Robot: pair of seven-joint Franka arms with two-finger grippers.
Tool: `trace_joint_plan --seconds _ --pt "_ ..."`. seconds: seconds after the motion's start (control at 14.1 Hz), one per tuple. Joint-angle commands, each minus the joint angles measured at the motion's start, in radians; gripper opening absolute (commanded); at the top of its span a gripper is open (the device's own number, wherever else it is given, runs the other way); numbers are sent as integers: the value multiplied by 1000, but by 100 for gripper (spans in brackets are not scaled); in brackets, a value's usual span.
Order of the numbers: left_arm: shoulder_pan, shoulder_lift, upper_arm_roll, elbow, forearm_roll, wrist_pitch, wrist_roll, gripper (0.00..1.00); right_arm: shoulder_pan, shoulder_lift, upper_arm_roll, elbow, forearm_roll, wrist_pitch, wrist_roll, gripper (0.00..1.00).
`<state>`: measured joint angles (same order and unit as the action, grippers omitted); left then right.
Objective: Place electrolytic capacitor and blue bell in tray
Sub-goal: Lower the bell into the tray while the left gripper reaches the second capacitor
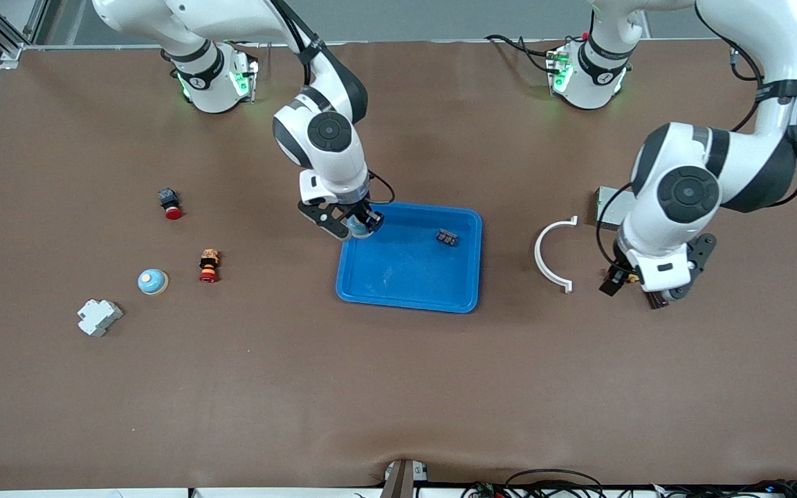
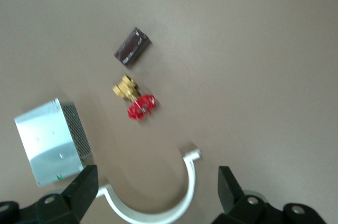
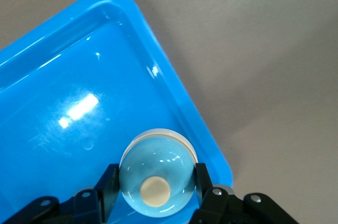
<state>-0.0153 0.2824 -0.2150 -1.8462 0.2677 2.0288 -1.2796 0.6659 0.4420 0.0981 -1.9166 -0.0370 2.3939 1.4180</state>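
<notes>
Front view, centre of frame: the right gripper [image 1: 360, 225] hangs over the upper corner of the shallow bright-blue rectangular plastic tray [image 1: 398, 287] nearest the right arm's end of the brown desk [image 1: 398, 387], its jaws clamped on a pale-blue domed bell [image 3: 156, 180]. A small dark component [image 1: 447, 237] lies in the tray's upper area toward the left arm's end. At the right of the frame the left gripper [image 1: 637, 287] moves, jaws apart, above a dark cylindrical electrolytic capacitor [image 2: 132, 46], a brass valve with red handwheel [image 2: 135, 99] and a white plastic half-ring [image 1: 551, 254].
</notes>
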Motion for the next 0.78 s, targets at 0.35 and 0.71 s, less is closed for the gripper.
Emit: trace_joint_plan --seconds 0.35,0.71 --pt "71 24 -10 -14 18 37 108 100 55 92 -15 62 -38 42 100 0" --pt "69 34 -10 -13 18 53 108 100 70 153 -15 110 -95 44 173 0"
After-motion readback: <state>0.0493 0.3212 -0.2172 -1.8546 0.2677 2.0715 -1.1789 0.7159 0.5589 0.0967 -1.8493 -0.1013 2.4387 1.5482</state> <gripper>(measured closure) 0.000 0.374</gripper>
